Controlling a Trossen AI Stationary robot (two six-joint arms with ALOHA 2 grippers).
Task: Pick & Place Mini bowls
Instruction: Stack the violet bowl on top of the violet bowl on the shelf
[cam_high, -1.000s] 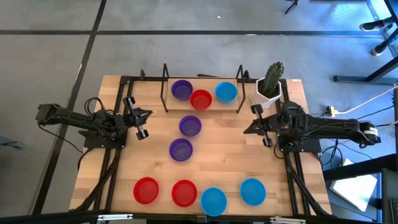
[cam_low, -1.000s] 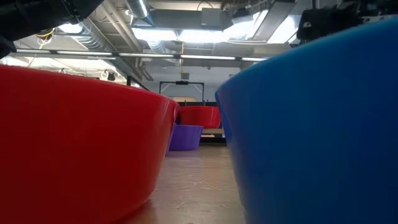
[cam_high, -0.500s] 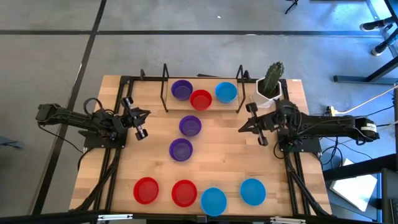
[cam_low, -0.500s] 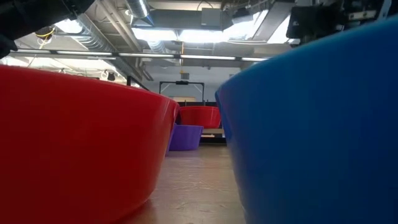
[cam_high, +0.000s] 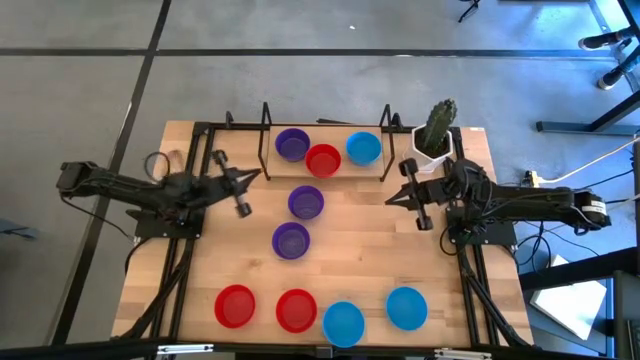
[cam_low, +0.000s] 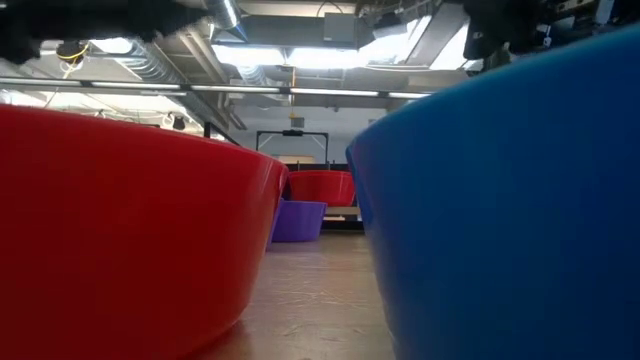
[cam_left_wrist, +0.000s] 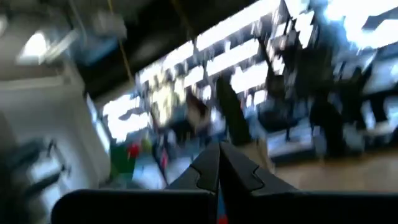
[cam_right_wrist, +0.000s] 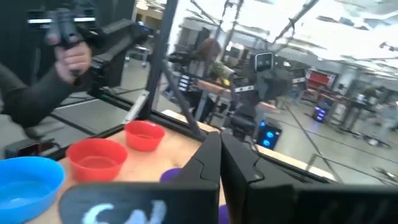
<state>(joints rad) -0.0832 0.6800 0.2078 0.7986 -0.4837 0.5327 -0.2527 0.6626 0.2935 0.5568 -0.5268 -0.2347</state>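
In the high view, three mini bowls sit in the black rack at the far edge: purple (cam_high: 292, 144), red (cam_high: 323, 159) and blue (cam_high: 363, 148). Two purple bowls (cam_high: 306, 202) (cam_high: 291, 240) rest on the table's middle. Along the near edge stand two red bowls (cam_high: 235, 306) (cam_high: 296, 310) and two blue ones (cam_high: 343, 322) (cam_high: 406, 307). My left gripper (cam_high: 257, 177) is shut and empty, just left of the middle purple bowl. My right gripper (cam_high: 389, 199) is shut and empty, right of that bowl. The low view is filled by a red bowl (cam_low: 120, 230) and a blue bowl (cam_low: 510, 200).
A white pot with a green cactus (cam_high: 433, 135) stands at the far right corner, close behind my right arm. Black frame rails (cam_high: 185, 260) run along both table sides. A person's hand (cam_right_wrist: 73, 57) shows beyond the table in the right wrist view.
My left gripper has swung quickly toward the table's right. My right gripper has shifted a little toward the table's left and far edge. No bowl has moved.
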